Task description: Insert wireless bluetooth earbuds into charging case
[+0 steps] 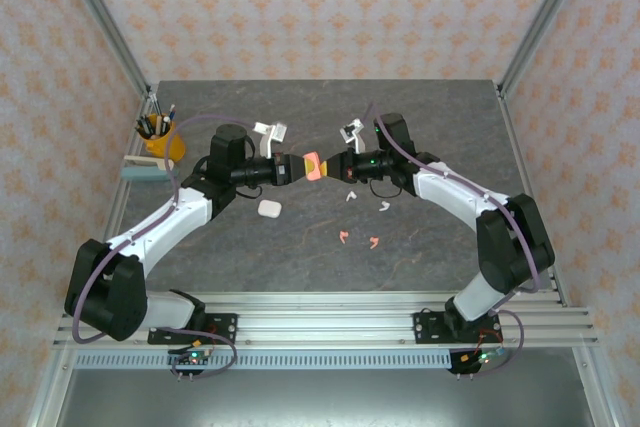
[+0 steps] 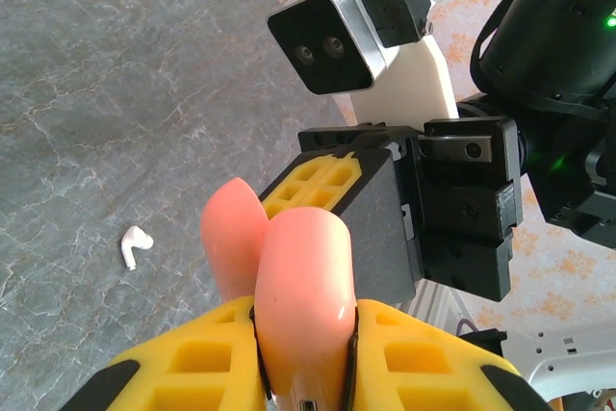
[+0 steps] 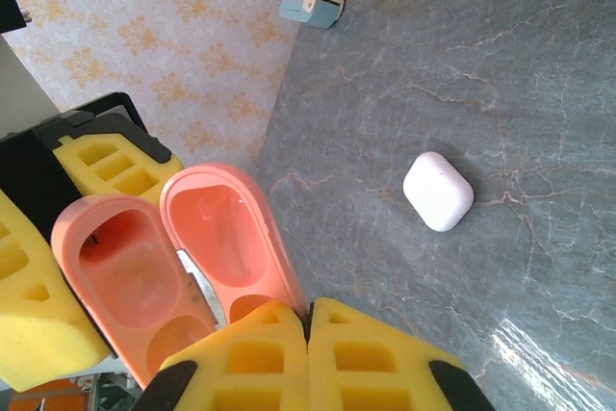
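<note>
Top external view: the two arms meet over the middle of the tabletop (image 1: pixel 430 247). The left gripper (image 1: pixel 290 167) and right gripper (image 1: pixel 335 165) both touch the coral-pink charging case (image 1: pixel 313 165), which is held in the air between them. The white earbuds (image 1: pixel 350 195) lie on the tabletop just nearer the near edge than the right gripper. The coral-pink earbuds (image 1: pixel 343 237) lie closer again to that edge. A white charging case (image 1: pixel 268 209) sits closed, toward the left of them. A yellow pen cup (image 1: pixel 160 139) stands by the left edge.

Left wrist view: the left gripper (image 2: pixel 306 320) pinches the base of the coral-pink charging case (image 2: pixel 303 276) between its yellow fingers (image 2: pixel 414 353). The lid stands apart from the base, with the right gripper's finger just behind it. One white earbud (image 2: pixel 135 247) lies on the stone below.

Right wrist view: the right gripper (image 3: pixel 308 320) has its fingers pressed together, nothing visibly between them, its tip touching the lid's rim. The case (image 3: pixel 231 228) gapes open, both cavities empty.

The step in hand looks like opening the case. Next, the right gripper would need to leave the lid, spread its fingers and fetch a coral-pink earbud from the tabletop while the left keeps the case steady and open.
</note>
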